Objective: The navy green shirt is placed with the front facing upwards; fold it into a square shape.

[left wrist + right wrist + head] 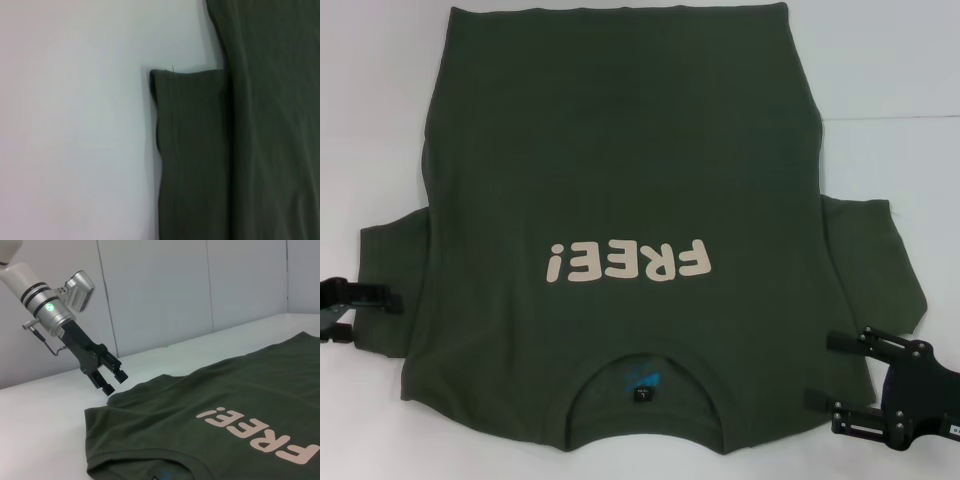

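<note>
The navy green shirt (620,170) lies flat on the white table, front up, with the cream "FREE!" print (625,263) on the chest. Its collar with the blue label (642,380) is at the near edge and its hem at the far edge. My left gripper (368,315) is open at the edge of the left sleeve (385,260). The right wrist view shows it (114,381) hovering just above that sleeve. The left wrist view shows the sleeve (192,150) beside the shirt body (275,125). My right gripper (823,371) is open over the near right shoulder edge, below the right sleeve (870,260).
The white table (890,70) shows bare on both sides of the shirt. Grey wall panels (165,295) stand behind the table on the left arm's side. Nothing else lies on the table.
</note>
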Action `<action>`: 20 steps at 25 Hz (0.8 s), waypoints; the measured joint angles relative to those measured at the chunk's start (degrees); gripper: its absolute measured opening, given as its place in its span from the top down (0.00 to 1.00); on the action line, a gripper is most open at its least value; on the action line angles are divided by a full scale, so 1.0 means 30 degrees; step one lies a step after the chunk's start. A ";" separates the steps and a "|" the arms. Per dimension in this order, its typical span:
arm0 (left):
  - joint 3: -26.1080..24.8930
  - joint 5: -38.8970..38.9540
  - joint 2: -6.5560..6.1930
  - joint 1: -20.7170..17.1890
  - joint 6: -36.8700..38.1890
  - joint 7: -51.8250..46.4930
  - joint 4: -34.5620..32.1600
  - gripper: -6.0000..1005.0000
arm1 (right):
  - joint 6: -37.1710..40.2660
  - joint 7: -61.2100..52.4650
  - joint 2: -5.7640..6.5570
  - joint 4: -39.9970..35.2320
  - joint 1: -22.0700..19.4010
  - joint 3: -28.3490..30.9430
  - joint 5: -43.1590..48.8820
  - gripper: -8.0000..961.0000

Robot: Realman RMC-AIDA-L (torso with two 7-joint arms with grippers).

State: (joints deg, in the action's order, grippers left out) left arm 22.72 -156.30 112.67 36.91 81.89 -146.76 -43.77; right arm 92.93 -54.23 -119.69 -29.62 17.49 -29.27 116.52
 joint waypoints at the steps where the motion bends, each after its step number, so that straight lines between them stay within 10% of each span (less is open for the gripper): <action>1: 0.0001 -0.0014 -0.0001 0.0000 -0.0001 0.0004 0.0000 0.10 | -0.0008 0.0000 -0.0001 0.0000 -0.0001 0.0000 -0.0007 0.13; 20: 0.0247 -0.0253 0.0084 -0.0007 -0.0334 -0.0030 0.0052 0.10 | -0.0042 0.0000 -0.0001 0.0000 0.0029 0.0031 -0.0025 0.13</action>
State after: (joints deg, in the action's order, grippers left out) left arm 23.46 -157.06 112.93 36.89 80.89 -146.85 -43.61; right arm 92.81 -54.23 -119.69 -29.62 17.58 -29.17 116.45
